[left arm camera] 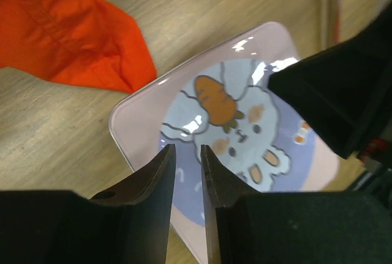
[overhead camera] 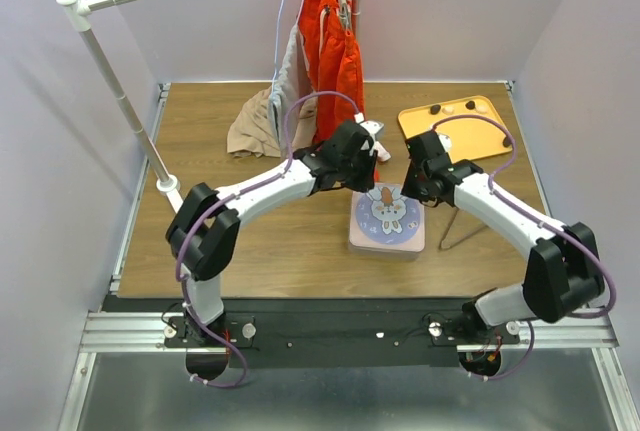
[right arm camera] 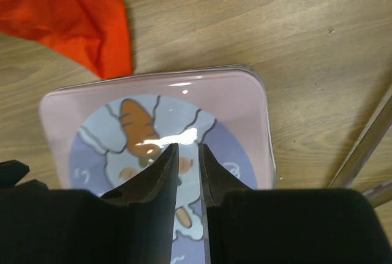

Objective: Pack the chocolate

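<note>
A pink tin with a bunny-and-carrot lid (overhead camera: 387,219) sits closed in the middle of the table. It also shows in the left wrist view (left arm camera: 147,108) and in the right wrist view (right arm camera: 236,95). A few small dark and pale chocolate pieces (overhead camera: 436,109) lie on an orange tray (overhead camera: 458,129) at the back right. My left gripper (overhead camera: 366,185) (left arm camera: 188,149) hovers over the lid's left part, jaws nearly together and empty. My right gripper (overhead camera: 414,192) (right arm camera: 187,146) hovers over the lid's right part, also shut and empty.
An orange garment (overhead camera: 335,51) hangs from a white rack (overhead camera: 120,101), and its hem reaches the table by the tin (left arm camera: 67,31). A beige cloth (overhead camera: 262,123) lies behind the left arm. A bent metal wire (overhead camera: 460,226) lies right of the tin.
</note>
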You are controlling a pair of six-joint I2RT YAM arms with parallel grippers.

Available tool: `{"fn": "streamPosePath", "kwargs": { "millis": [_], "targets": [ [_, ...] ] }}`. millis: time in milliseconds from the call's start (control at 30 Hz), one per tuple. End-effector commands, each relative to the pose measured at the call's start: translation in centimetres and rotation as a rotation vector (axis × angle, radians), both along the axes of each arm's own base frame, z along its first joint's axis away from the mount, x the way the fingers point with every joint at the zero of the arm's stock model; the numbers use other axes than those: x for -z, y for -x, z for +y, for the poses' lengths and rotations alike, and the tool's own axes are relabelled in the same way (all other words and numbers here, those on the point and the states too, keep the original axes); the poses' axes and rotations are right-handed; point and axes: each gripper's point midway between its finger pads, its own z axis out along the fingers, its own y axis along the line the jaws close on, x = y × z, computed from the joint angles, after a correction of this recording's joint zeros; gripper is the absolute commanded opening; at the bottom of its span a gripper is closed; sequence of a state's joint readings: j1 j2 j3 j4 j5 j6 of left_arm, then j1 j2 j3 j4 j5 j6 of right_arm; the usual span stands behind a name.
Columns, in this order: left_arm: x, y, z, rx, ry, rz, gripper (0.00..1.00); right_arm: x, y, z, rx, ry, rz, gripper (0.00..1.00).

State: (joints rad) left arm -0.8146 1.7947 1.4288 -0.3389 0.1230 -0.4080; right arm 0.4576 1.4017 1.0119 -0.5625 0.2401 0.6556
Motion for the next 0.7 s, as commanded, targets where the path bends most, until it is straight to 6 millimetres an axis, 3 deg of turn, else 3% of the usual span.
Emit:
{"fn": "streamPosePath", "kwargs": {
  "millis": [0,67,133,200,267,367,400,433,500,533,567,667],
  "targets": [
    [5.7,-1.6,0.3,-0.038,-0.084,0.055,0.33,2.3,-1.6,-1.6,0.034,0.06,0.012,0.29],
    [7.0,-1.2,0.1,-0.022,-0.088,0.085,0.33,5.1,-1.0,-2.1,0.044,0.047,0.079,0.28],
    [8.4,-0.7,0.2,-0.013,-0.102,0.106,0.33,6.1,-0.5,-2.0,0.042,0.034,0.111,0.27],
    [8.3,-1.0,0.6,-0.021,-0.12,0.089,0.33,5.3,-0.3,-1.7,0.041,0.002,0.094,0.26],
    [7.7,-1.4,1.4,-0.039,-0.153,0.067,0.33,2.2,-0.9,-1.7,0.045,-0.022,0.003,0.26],
    [4.2,-2.4,2.1,-0.062,-0.162,-0.009,0.33,-2.0,-1.6,-2.6,0.059,-0.007,-0.101,0.31],
    [1.5,-2.6,2.0,-0.064,-0.126,-0.049,0.33,-3.8,-1.7,-3.1,0.07,-0.002,-0.143,0.34],
    [0.3,-2.6,2.3,-0.063,-0.123,-0.074,0.33,-5.3,-2.1,-3.4,0.082,0.007,-0.173,0.37],
    [-3.1,-3.1,3.2,-0.103,-0.097,-0.143,0.34,-6.5,-1.9,-4.9,0.118,0.069,-0.187,0.57],
    [-4.0,-3.1,3.6,-0.111,-0.087,-0.159,0.34,-7.4,-2.0,-5.4,0.139,0.084,-0.208,0.64],
    [-5.0,-3.1,4.0,-0.123,-0.078,-0.176,0.34,-7.7,-1.9,-6.8,0.187,0.136,-0.214,0.77],
    [-7.6,-3.0,5.8,-0.161,-0.025,-0.213,0.35,-8.7,-1.7,-9.9,0.305,0.214,-0.255,0.91]
  ]
}}
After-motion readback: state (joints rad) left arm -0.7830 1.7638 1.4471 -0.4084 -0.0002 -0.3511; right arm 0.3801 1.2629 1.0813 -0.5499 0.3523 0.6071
